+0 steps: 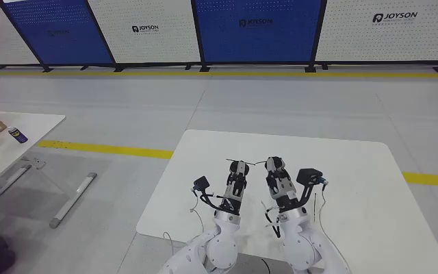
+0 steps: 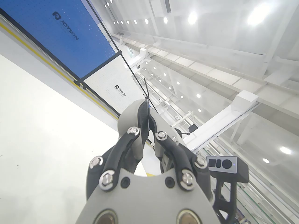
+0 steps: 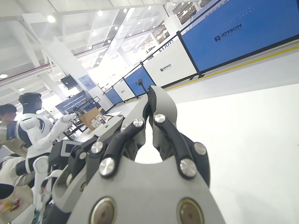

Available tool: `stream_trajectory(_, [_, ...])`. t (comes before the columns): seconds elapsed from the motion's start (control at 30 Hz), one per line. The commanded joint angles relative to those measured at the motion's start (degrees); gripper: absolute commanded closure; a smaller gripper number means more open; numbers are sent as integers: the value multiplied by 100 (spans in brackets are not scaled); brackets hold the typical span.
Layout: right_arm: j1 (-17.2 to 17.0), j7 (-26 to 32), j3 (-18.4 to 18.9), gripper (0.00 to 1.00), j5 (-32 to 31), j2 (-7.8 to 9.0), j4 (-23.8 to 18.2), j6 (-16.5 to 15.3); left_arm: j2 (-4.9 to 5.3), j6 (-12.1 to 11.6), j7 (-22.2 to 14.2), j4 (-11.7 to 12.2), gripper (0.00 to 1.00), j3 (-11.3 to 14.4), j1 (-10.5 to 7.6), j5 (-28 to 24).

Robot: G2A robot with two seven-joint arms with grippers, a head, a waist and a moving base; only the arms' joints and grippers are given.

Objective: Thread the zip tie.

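From above: holds the left arm (image 1: 229,198) and the right arm (image 1: 287,198) side by side over the near middle of the white surface (image 1: 356,178), near each other but not touching, both pointing toward the far side. Carries the zip tie (image 1: 260,163) at their far tips, seen as thin black strokes too fine to trace from one arm to the other. Has a second white table (image 1: 27,127) well off to the left with a small can (image 1: 17,135) on it, and faces blue and white panels (image 1: 260,31) beyond a yellow floor line (image 1: 102,148). From the left wrist: clamps the left jaws shut on the black strap of the zip tie (image 2: 146,97), with a thin tail poking out past the tips, up in the air and clear of the white surface (image 2: 46,117); cannot tell where the strap runs behind the jaws. From the right wrist: clamps the right jaws shut on the zip tie (image 3: 140,81) as well, with its small square head standing just beyond the tips on a short stub of strap, likewise clear of the surface (image 3: 245,129).
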Motion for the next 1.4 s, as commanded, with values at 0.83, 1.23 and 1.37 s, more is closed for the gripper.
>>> stream_trajectory(0.83, [-108,-36,1,100,-75,-38,-21,103,0,0,0,0,100,0,0,0])
stream_trajectory(1.23, [-99,-104,21,100,-53,-60,-51,103,0,0,0,0,100,0,0,0])
stream_trajectory(1.37, [-133,-76,51,100,-28,-61,-78,126,0,0,0,0,100,0,0,0])
